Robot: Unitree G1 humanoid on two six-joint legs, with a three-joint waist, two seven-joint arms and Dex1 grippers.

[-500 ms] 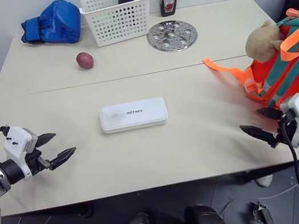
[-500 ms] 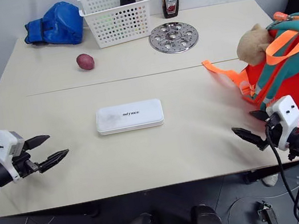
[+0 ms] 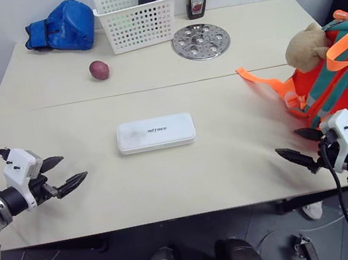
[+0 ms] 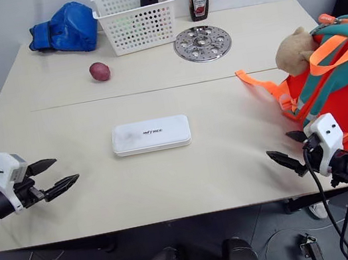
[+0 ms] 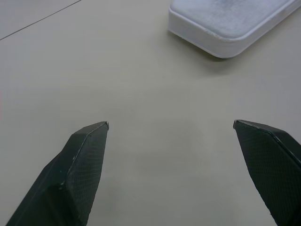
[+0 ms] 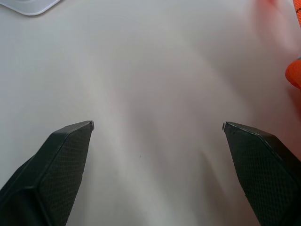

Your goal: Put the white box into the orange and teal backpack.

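We see the box [image 3: 155,133] lying flat near the middle of the bench [image 3: 170,184], untouched, lettering up. Our left gripper [image 3: 62,174] hovers over the bench's near left corner, its jaws released and spread wide, pointing toward the box from well apart; in the left wrist view one rounded corner of the box [image 5: 233,26] sits beyond the fingers [image 5: 77,165]. Our right gripper [image 4: 289,149] hangs over the near right edge, jaws likewise released and empty, just beside the backpack [image 4: 341,83], which stands at the right edge with a plush toy [image 4: 295,51] on it. The box lies between the two grippers, somewhat farther from the near edge than both.
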